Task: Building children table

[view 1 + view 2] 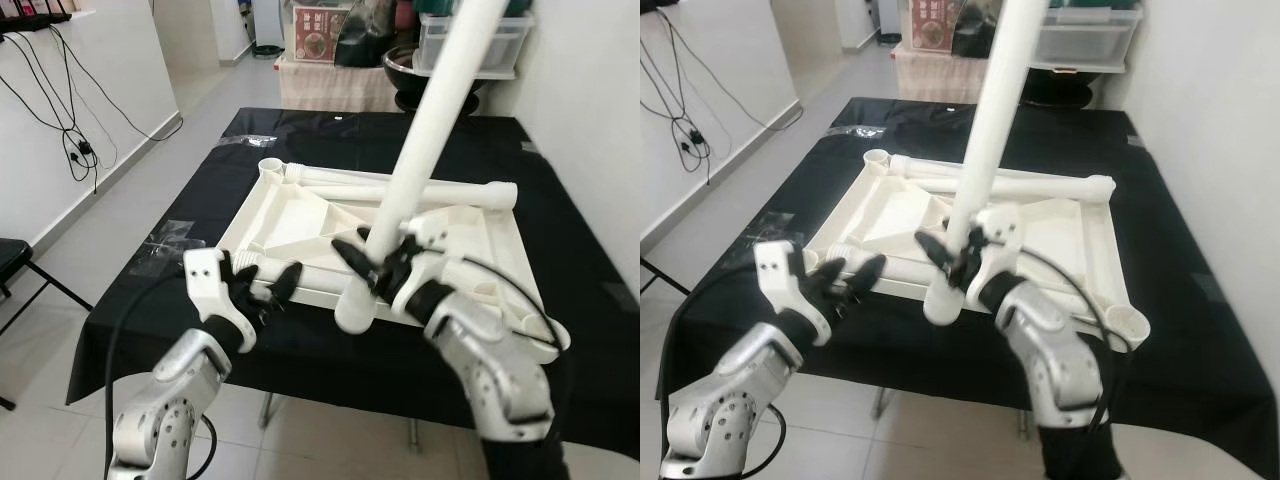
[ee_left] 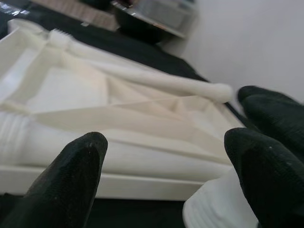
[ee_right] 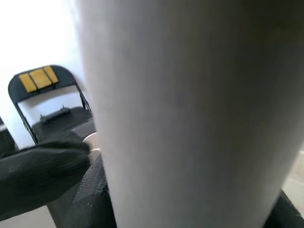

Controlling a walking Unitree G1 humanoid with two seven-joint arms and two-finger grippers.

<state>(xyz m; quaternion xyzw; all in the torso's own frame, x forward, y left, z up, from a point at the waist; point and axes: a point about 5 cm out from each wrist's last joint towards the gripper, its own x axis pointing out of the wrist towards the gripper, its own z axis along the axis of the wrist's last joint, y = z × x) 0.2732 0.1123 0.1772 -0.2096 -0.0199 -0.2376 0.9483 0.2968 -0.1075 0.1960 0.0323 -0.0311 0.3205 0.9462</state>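
Note:
An upturned white plastic tabletop [image 1: 290, 215] lies on the black-covered table [image 1: 190, 200]. One white leg [image 1: 420, 192] lies across its far side and another [image 2: 71, 152] along its near side. My right gripper [image 1: 375, 262] is shut on a third long white leg [image 1: 425, 140], held tilted upright; its lower end hangs over the tabletop's near edge. In the right wrist view this leg [image 3: 190, 118] stands close up between the black fingers [image 3: 42, 175]. My left gripper [image 1: 262, 285] is open just before the near left edge, holding nothing, its fingertips [image 2: 71, 175] spread wide.
A round corner socket [image 1: 270, 166] shows at the tabletop's far left, another [image 1: 545, 345] at the near right. A black folding chair [image 1: 10, 260] stands on the left floor. Cables [image 1: 75, 140] hang on the left wall. Boxes [image 1: 320, 40] and a clear bin [image 1: 470, 40] stand behind the table.

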